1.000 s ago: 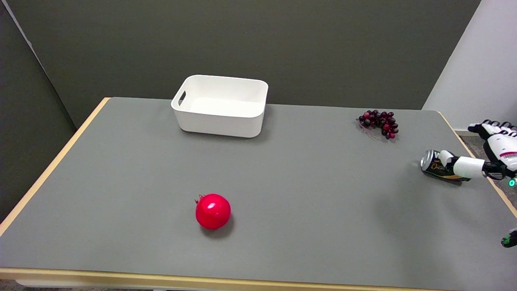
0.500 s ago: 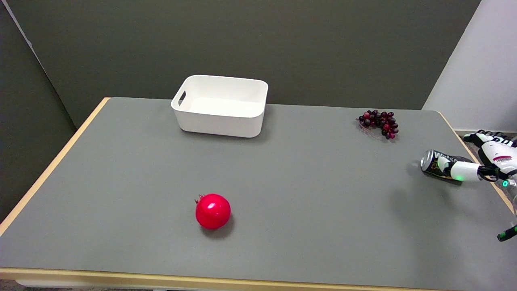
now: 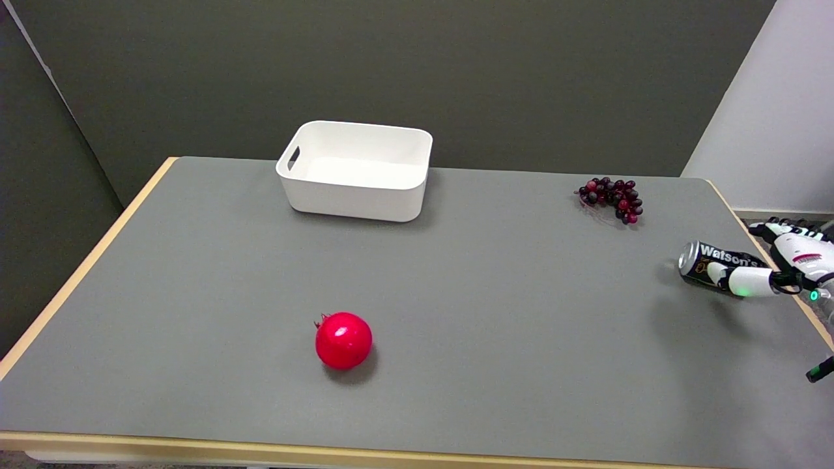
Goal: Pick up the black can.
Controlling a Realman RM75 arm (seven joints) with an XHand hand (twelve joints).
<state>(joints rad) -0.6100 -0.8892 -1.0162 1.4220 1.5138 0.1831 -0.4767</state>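
Observation:
The black can [image 3: 710,262] lies on its side near the table's right edge, silver top pointing left and white lettering facing up. My right hand [image 3: 800,258] reaches in from the right edge at the can's right end. Its thumb [image 3: 746,282] lies along the can's near side. Its other fingers [image 3: 778,228] are spread just beyond the can's far side, apart from it. The can rests on the table, and the frame does not show a closed grip on it. Part of the hand is cut off by the picture's edge.
A bunch of dark red grapes [image 3: 612,198] lies behind the can at the back right. A red pomegranate [image 3: 343,340] sits at the front middle. A white bin [image 3: 357,169] stands at the back. The table's right edge [image 3: 772,260] runs under my hand.
My right hand has sunk lower and drawn a little to the left at the can's end, uncovering more of the label. The can has stayed in place.

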